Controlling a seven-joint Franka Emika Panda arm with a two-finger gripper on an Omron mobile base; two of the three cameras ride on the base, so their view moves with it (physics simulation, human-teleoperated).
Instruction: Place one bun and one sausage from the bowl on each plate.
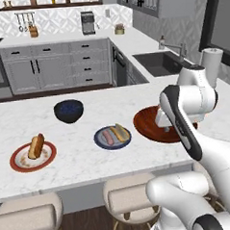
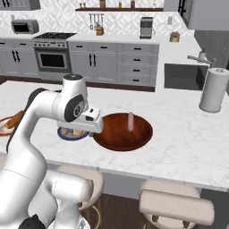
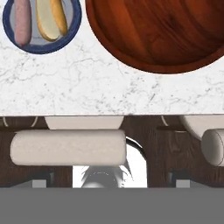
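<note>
The reddish-brown bowl sits on the island counter, with one pink sausage leaning inside it. Just to its left, the slate-blue plate carries a sausage and a bun side by side. Far left, the white plate with an orange-red rim holds a bun. My gripper hangs over the bowl's near-left rim, open and holding nothing. Its fingertips are hidden.
A dark blue-black bowl stands behind the plates. A paper towel roll and the sink are to the right. The counter's front edge and padded stools lie directly below my hand.
</note>
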